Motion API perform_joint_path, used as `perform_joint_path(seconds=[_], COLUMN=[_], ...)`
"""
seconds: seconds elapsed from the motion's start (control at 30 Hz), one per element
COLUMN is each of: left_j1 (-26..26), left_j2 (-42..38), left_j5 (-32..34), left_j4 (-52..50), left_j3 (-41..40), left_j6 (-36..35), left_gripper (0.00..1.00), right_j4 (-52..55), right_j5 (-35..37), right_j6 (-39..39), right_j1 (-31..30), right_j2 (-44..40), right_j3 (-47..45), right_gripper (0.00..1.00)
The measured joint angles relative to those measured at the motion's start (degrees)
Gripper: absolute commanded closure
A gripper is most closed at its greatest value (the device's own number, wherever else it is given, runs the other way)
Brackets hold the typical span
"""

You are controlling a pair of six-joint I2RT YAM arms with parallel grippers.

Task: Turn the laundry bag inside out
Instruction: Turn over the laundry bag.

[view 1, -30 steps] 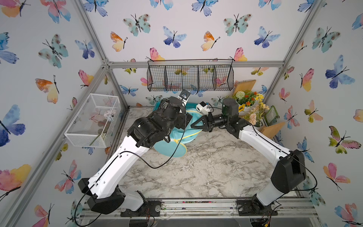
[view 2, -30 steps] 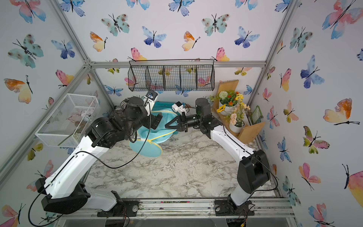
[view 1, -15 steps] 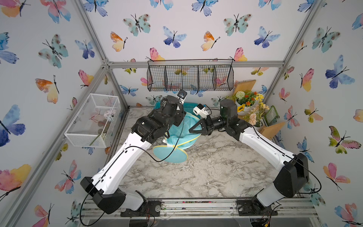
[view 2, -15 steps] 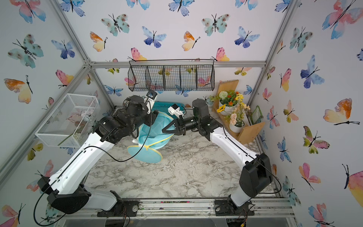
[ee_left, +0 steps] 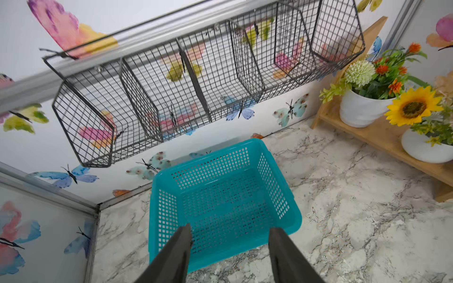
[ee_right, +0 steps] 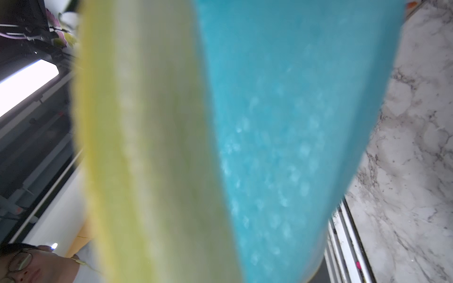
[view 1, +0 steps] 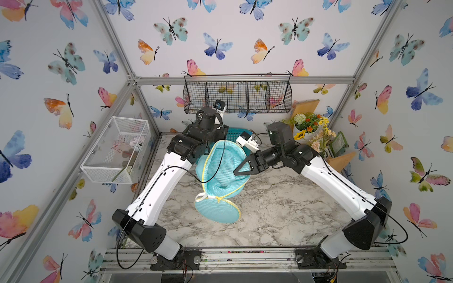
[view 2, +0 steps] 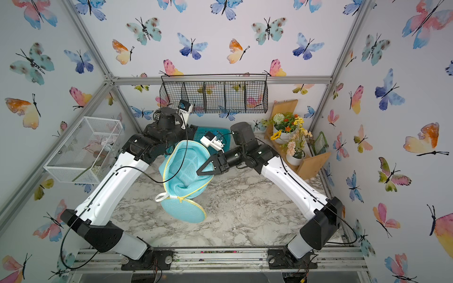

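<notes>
The left arm point(view 1: 157, 188) rises from its base at the near left, bends at the far side and carries its wrist over the teal basket point(ee_left: 220, 196) by the far wall. The left gripper point(ee_left: 231, 227) points down at that basket. Its two dark fingers point(ee_left: 176, 252) stand apart with nothing between them.

The right arm point(view 1: 331, 181) climbs from the near right toward the far side, then its forearm turns left and reaches in level toward the middle. The right gripper point(view 1: 236, 172) is pinched tight on the right rim of the laundry bag point(view 1: 220, 166). In the right wrist view the blurred yellow edge and turquoise mesh of the bag point(ee_right: 282, 122) fill the middle.

In both top views the bag hangs from that grip over the middle of the marble table top point(view 1: 282, 208), just nearer than the basket. Its mouth, ringed in yellow piping, faces upward and shows the mesh inside, and the body sags in folds below. A round end panel point(view 1: 218, 210) edged in yellow dangles at the bottom. A white loop point(view 1: 199, 197) sticks out to the left where the panel joins the body. Whether the panel touches the table cannot be told. A black cable point(view 1: 221, 156) from the left arm crosses in front of the bag.
</notes>
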State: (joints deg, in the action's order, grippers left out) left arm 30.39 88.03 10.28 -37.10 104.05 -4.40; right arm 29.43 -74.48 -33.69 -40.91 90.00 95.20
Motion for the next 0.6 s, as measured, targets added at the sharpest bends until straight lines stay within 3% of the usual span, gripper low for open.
perform_joint_path(seconds=[0.07, 0.17, 0.23, 0.43, 0.6], left_j1=[-0.74, -0.79, -0.81, -1.44, -1.55], left_j2=[-0.11, -0.61, -1.66, -7.1, -12.37], left_j5=[-1.16, -2.6, -3.26, -7.76, -13.29], left_j4=[-0.59, -3.17, -5.2, -10.62, -13.88], left_j3=[-1.75, -1.57, -0.17, 7.08, 3.8], left_j6=[1.55, 3.28, 3.67, 6.71, 8.72], left_gripper=[0.38, 0.14, 0.08, 0.09, 0.08], right_j4=[3.56, 9.35, 12.74, 18.01, 18.99], right_j5=[0.63, 2.34, 3.58, 6.49, 7.48], right_j6=[3.58, 7.28, 9.29, 11.96, 12.41], right_j1=[0.11, 0.31, 0.48, 2.38, 3.17], right_j2=[-0.15, 0.52, 1.77, 5.6, 7.32], right_j3=[1.11, 0.9, 0.87, 0.85, 0.87], right_gripper=[0.97, 0.98, 0.97, 0.98, 0.97])
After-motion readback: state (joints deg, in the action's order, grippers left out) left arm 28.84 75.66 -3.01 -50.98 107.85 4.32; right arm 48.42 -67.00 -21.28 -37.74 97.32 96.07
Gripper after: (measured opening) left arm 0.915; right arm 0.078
